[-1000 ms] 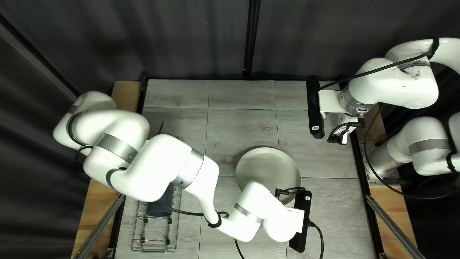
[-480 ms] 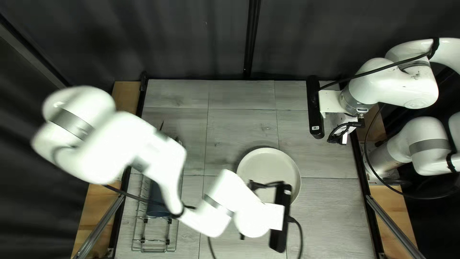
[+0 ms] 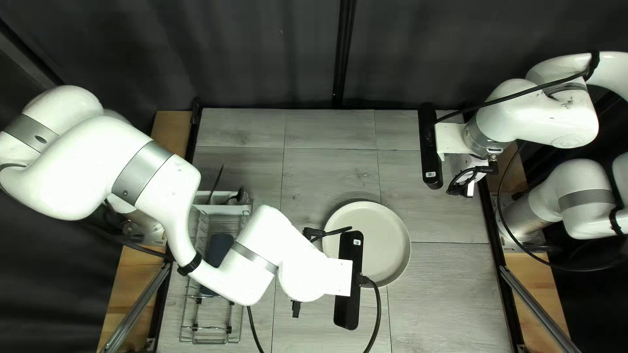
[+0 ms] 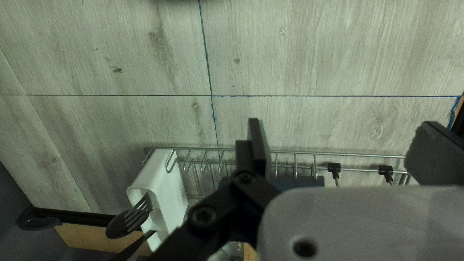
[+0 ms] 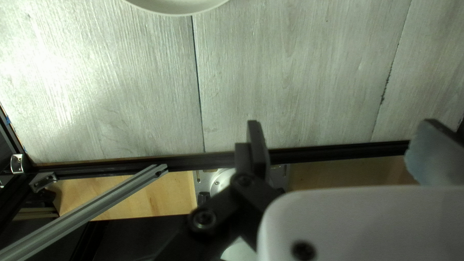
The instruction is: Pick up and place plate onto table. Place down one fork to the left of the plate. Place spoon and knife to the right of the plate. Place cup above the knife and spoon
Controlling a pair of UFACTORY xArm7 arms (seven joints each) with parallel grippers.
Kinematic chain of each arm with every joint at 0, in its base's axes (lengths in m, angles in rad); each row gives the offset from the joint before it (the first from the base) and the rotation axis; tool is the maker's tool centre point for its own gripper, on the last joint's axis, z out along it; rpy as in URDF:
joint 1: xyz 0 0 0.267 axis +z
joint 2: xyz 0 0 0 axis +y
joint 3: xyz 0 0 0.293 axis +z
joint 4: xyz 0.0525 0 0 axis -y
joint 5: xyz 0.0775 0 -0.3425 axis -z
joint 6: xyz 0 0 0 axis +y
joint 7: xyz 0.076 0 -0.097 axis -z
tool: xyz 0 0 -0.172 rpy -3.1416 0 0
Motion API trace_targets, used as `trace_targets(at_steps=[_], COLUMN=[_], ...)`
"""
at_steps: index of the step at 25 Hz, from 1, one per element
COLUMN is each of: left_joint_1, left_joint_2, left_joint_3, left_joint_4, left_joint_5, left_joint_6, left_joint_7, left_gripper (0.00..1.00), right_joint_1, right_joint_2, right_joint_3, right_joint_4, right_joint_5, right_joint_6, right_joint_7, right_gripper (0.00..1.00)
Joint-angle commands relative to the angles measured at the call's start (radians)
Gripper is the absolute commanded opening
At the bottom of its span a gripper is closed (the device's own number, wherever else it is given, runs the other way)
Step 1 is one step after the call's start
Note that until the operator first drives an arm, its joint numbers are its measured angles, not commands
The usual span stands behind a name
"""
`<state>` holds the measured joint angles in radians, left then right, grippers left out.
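Cream it is for the plate (image 3: 386, 242), and beneath it a pale grey table (image 3: 327, 170), streaky wood grain, thin blue lines crossing! Left of the plate in the top left view: silver wire rack (image 3: 209, 342), white cutlery holder (image 4: 169, 183), black fork (image 4: 137, 214), black spoon (image 4: 114, 228). Beyond the plate, charcoal curtain (image 3: 261, 52). Flanking the plate, white arms (image 3: 98, 157) banded grey!
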<state>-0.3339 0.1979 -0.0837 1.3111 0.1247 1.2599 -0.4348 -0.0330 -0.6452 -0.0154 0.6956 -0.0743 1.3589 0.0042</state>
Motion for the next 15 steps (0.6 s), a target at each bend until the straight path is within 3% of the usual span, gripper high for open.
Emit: trace_targets(at_steps=[1,4,9,15], left_joint_1=[-0.004,0.003,0.006,0.006], left_joint_2=[-0.076,-0.215,-0.343,-0.343], left_joint_3=[-0.002,0.005,0.010,0.010], left_joint_4=[-0.082,-0.207,-0.337,-0.337], left_joint_5=[0.006,-0.011,-0.028,-0.028], left_joint_6=[0.035,0.057,0.033,0.033], left_joint_7=[-0.021,-0.061,-0.070,-0.070], left_gripper=[1.00,1.00,1.00,1.00], right_joint_1=[0.000,0.000,0.000,0.000], right_joint_2=[0.000,0.000,0.000,0.000], right_joint_3=[0.000,0.000,0.000,0.000], right_joint_4=[0.000,0.000,0.000,0.000], right_joint_5=[0.000,0.000,0.000,0.000], right_joint_6=[0.000,0.000,0.000,0.000], right_joint_7=[0.000,0.000,0.000,0.000], right_gripper=[1.00,1.00,1.00,1.00])
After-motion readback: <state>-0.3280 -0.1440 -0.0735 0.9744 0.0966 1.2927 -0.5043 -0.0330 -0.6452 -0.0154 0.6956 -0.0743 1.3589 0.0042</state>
